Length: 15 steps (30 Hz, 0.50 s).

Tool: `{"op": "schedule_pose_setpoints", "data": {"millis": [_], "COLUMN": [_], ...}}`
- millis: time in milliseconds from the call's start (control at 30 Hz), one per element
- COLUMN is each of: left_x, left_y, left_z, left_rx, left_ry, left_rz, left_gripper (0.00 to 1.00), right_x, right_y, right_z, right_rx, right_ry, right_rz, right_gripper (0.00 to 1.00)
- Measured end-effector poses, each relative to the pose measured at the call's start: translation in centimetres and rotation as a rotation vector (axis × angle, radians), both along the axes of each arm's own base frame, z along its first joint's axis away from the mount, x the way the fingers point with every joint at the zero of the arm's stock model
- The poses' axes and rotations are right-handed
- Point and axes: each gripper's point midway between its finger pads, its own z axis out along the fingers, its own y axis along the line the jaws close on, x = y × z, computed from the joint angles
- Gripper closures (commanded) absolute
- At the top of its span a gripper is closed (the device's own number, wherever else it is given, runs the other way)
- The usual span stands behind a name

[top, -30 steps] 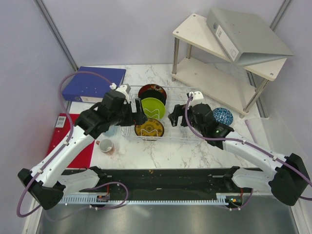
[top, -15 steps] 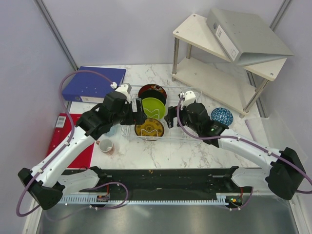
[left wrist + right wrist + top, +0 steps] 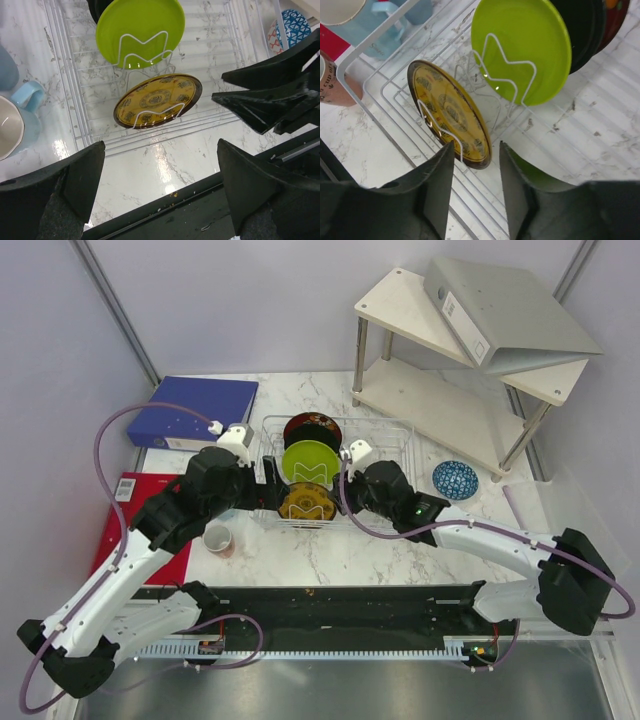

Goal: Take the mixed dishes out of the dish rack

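Dish rack (image 3: pixel 385 420) on desk (image 3: pixel 300 390). Left fingers (image 3: pixel 75 175) wide apart over its near edge. Right fingers (image 3: pixel 437 180) apart, straddling rim of yellow-brown plate (image 3: pixel 451 116). Wire divider (image 3: pixel 432 122) crosses plate's face. Lime plate (image 3: pixel 522 47) behind, light-blue mug (image 3: pixel 22 112) beside rack.

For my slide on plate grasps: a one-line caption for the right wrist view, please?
Right gripper straddles the rim of the yellow-brown plate standing in the wire rack, green plate behind.

Silvery-white wire dish rack (image 3: pixel 367 42) on white marble tabletop (image 3: pixel 350 145).
- Upright in rack: yellow-brown patterned round plate (image 3: pixel 447 112); lime green round plate (image 3: pixel 522 47); glossy black round plate (image 3: pixel 587 30) behind it.
- Beyond rack's rim: light-blue mug (image 3: pixel 395 22).
- Right gripper (image 3: pixel 476 150): fingers apart, patterned plate's rim between the tips.
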Motion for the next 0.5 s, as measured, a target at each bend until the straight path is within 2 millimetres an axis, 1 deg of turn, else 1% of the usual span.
{"op": "schedule_pose_setpoints", "data": {"millis": [33, 67, 267, 433, 500], "left_x": [0.0, 0.0, -0.2, -0.5, -0.5], "left_y": [0.0, 0.0, -0.1, -0.2, -0.2], "left_z": [0.1, 0.2, -0.9, -1.1, -1.1], "left_rx": [-0.005, -0.007, 0.006, 0.002, 0.000], "left_ry": [-0.008, -0.014, 0.005, 0.009, 0.008], "left_rz": [-0.003, -0.006, -0.020, -0.034, -0.035], "left_gripper": [0.01, 0.00, 0.01, 0.01, 0.01], "right_x": [-0.1, -0.3, 0.1, 0.4, 0.4], "right_y": [0.3, 0.5, 1.0, 1.4, 1.5], "right_z": [-0.6, -1.2, -3.6, -3.9, -4.3], "right_rx": [-0.013, -0.028, -0.076, -0.073, -0.080], "right_ry": [0.005, 0.014, 0.037, 0.032, 0.035], "right_rz": [0.011, 0.020, 0.030, 0.030, 0.031], "right_gripper": [0.63, 0.64, 0.62, 0.63, 0.64]}}
